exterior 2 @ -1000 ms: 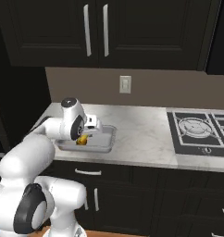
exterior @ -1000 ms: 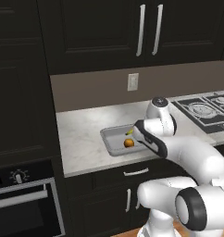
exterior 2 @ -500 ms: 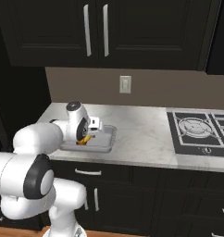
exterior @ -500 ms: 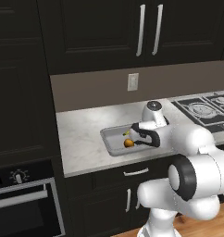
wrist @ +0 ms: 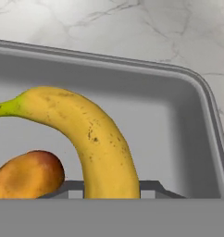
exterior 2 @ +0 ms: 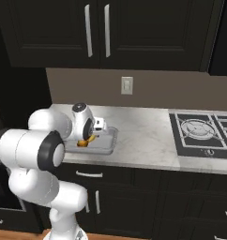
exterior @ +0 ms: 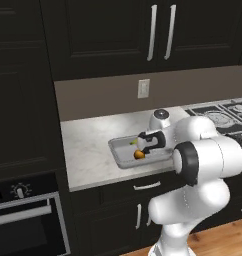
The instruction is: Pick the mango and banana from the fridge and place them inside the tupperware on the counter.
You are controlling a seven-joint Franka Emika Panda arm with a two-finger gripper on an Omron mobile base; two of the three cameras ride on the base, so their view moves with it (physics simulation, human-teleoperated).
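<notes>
We are hanging low over the tupperware (wrist: 204, 120) on the counter (exterior: 88, 145), and the gripper (exterior: 143, 145) is clamped on the banana (wrist: 93, 134), carrying it by its lower end while the green stem points away across the container. The mango (wrist: 28, 178) is already lying inside, just beside the banana on the floor of the container, and from the hand view we cannot tell whether the two fruits are touching.

In the left base view the orange of the mango (exterior: 138, 155) is peeking out under the hand, with a speck of the banana's tip (exterior: 133, 142) showing near the far wall of the tupperware (exterior: 118, 155). From the right, the hand (exterior 2: 89, 136) is sitting over the tupperware (exterior 2: 108, 143), with both fruits tucked under it.

So we are judging this as the last release. To do it well, we are wanting the banana low enough that it settles rather than drops, with its whole curve inside the rim. The far corner looks to have bare floor, so there is room. We would open the jaws gently, keep the hand from nudging the mango, and lift straight up so the fingers are not dragging the banana over the wall.
</notes>
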